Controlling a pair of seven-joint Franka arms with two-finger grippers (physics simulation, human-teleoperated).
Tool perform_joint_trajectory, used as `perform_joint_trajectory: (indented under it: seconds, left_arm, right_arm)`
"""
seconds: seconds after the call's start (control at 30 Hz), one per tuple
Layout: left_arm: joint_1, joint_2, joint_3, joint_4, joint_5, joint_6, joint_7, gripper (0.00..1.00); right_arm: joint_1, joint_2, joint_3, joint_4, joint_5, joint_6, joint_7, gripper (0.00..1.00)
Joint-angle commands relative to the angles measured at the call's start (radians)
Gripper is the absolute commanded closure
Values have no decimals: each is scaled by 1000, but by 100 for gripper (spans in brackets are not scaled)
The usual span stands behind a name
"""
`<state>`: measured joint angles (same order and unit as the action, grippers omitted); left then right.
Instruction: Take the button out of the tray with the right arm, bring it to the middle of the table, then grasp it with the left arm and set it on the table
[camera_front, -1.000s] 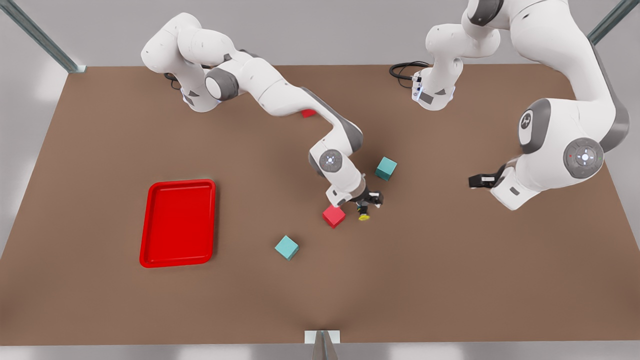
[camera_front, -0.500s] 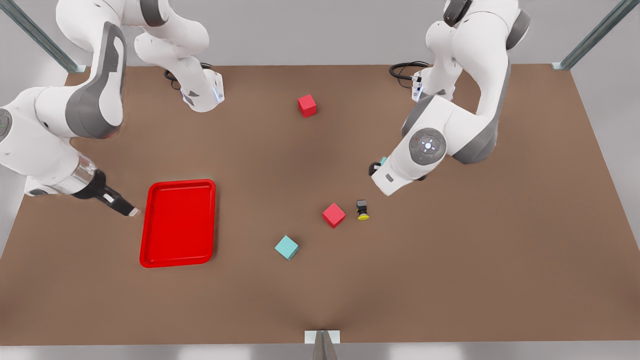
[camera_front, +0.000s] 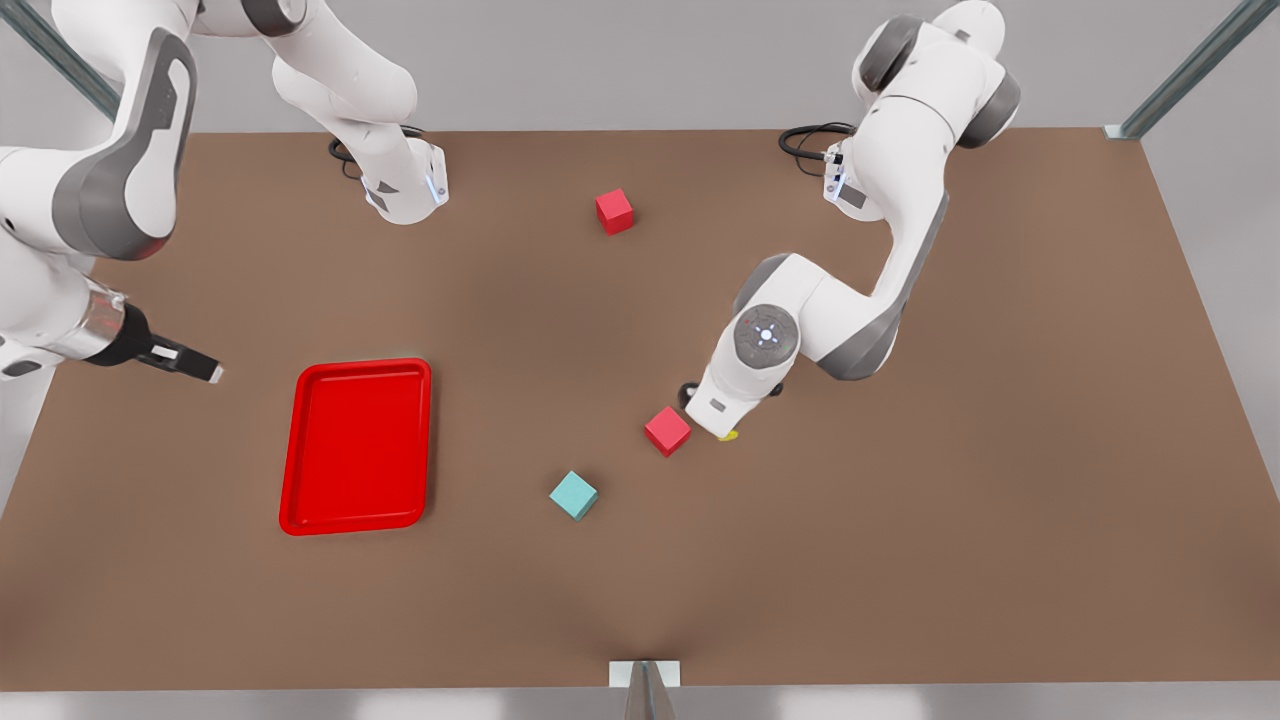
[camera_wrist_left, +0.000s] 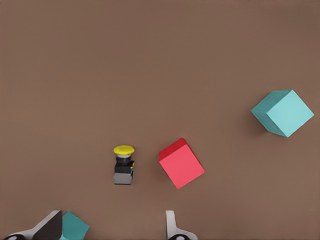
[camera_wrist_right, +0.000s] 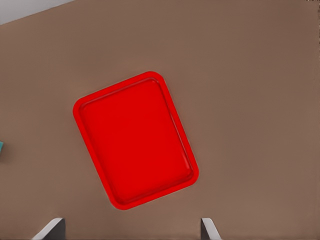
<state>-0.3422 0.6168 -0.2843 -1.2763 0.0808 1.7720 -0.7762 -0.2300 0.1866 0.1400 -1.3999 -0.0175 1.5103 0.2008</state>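
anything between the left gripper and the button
No. In the left wrist view only bare table lies between the open left gripper and the button; the red cube sits beside the button, apart from it.

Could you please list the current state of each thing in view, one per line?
button: on its side on the table, ungrasped.
tray: flat on the table, nothing in it.
left gripper: open, above the button.
right gripper: open, apart from the tray, on the front view's left.
near red cube: on the table beside the button.
far red cube: on the table, alone.
teal cube: on the table, alone.
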Motion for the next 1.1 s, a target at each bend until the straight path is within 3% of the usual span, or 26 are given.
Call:
perform_joint_trajectory:
  seconds: [0.0, 0.1, 0.2, 0.33, 0.57, 0.77, 0.9, 1.07]
  left_arm:
    - [51, 12, -1, -57, -35, 168, -166, 0]
    - [35, 75, 0, -86, 16, 244, -163, 0]
    - [15, 86, 0, -182, 47, 353, -163, 0]
    - [40, 34, 0, -255, 66, 343, -149, 0]
    - [60, 9, -3, -313, 97, 363, -75, 0]
    - [-14, 20, -13, -330, 100, 328, -89, 0]
    - [-9, 11, -15, -437, 180, 428, -77, 0]
    - [-11, 34, -13, -443, 180, 468, -81, 0]
  right_arm:
    - [12, -7, 1, -1, -19, -19, -233, 0]
    - [18, -6, 70, 36, -7, -2, -227, 0]
    - [51, 37, 70, 87, -5, 50, -227, 0]
    - [37, 37, 64, 82, 51, 1, -103, 0]
    - [40, 31, 67, 87, 57, -4, -103, 0]
    - [35, 27, 66, 87, 80, -7, -103, 0]
    - [34, 25, 61, 87, 79, -15, -104, 0]
    - [37, 22, 61, 87, 80, -15, -104, 0]
